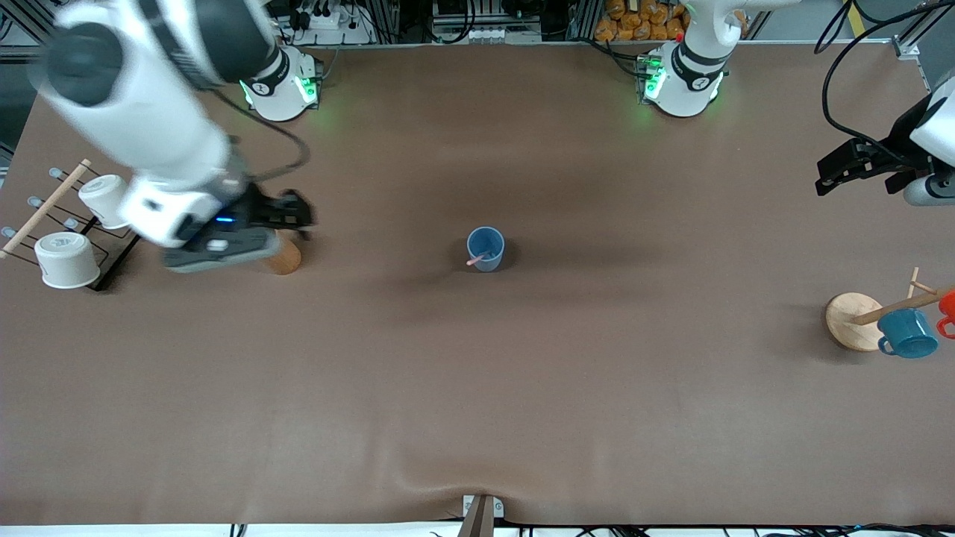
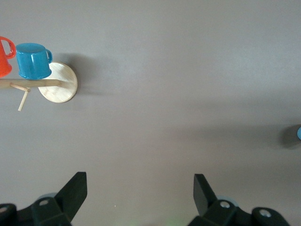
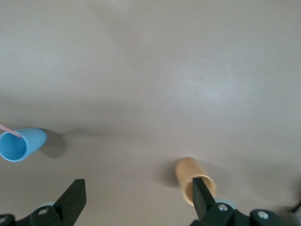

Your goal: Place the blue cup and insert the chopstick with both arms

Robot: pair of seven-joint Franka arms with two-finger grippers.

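Note:
The blue cup (image 1: pixel 486 248) stands upright at the middle of the table with the pale-pink chopstick (image 1: pixel 475 260) leaning inside it. The cup also shows in the right wrist view (image 3: pixel 21 143) with the chopstick's tip (image 3: pixel 9 130) at its rim. My right gripper (image 1: pixel 298 216) is open and empty, up in the air over the brown wooden cup (image 1: pixel 284 256), toward the right arm's end; it also shows in its wrist view (image 3: pixel 138 197). My left gripper (image 1: pixel 847 171) is open and empty over bare table at the left arm's end, and shows in the left wrist view (image 2: pixel 140 190).
A wire rack (image 1: pixel 56 205) with two white cups (image 1: pixel 67 259) stands at the right arm's end. A wooden mug tree (image 1: pixel 854 321) with a teal mug (image 1: pixel 907 333) and a red mug (image 1: pixel 947 307) stands at the left arm's end; the tree shows in the left wrist view (image 2: pixel 59 82).

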